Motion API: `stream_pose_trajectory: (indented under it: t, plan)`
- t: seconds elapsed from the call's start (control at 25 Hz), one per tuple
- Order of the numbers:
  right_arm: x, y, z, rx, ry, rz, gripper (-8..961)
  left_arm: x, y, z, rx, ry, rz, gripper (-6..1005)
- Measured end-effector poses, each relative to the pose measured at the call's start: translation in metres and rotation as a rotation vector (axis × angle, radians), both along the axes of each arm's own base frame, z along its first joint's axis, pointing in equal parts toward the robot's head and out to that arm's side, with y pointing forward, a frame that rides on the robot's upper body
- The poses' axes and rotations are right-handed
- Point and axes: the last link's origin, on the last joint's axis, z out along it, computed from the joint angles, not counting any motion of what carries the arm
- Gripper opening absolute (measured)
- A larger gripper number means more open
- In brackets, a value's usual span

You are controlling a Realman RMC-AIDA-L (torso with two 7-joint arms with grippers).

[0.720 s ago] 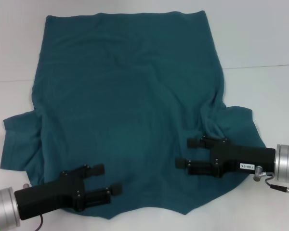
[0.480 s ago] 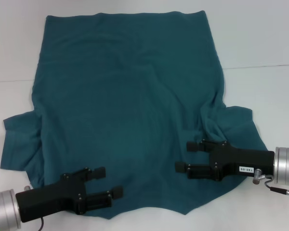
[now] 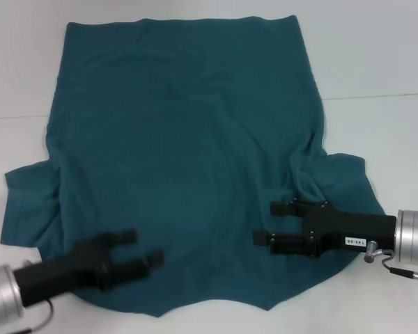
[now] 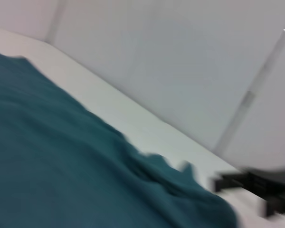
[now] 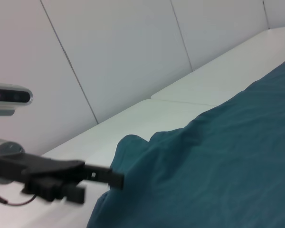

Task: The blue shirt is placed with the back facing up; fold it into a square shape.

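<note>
Shirt (image 3: pixel 181 167) (blue) lies flat on white table (image 3: pixel 376 62); left end effector (image 3: pixel 143 248) and right end effector (image 3: pixel 270 223) spread above it.

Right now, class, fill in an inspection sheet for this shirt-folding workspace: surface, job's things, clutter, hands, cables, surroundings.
Surface: white table, with a seam line running across it.
Job's things: blue shirt spread flat, plain side up, no lettering showing; both sleeves out to the sides, the robot's right one rumpled; the wavy shirt edge lies nearest the robot.
Clutter: nothing seen.
Hands: left hand over the shirt's near left corner, fingers apart, holding nothing. Right hand over the shirt beside the right sleeve, fingers apart, holding nothing.
Cables: thin wire looping at the right wrist, off the shirt.
Surroundings: white panelled wall behind the table.
</note>
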Motion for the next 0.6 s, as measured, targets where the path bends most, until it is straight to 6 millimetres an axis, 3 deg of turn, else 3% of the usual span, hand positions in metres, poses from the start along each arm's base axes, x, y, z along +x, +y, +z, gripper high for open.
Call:
stream_pose_trajectory:
  t: [0.6]
  plan:
    - [-0.003,0.001,-0.008,0.016,0.029,-0.033,912,-0.051,0.034,0.059,0.295,-0.005,0.352,920]
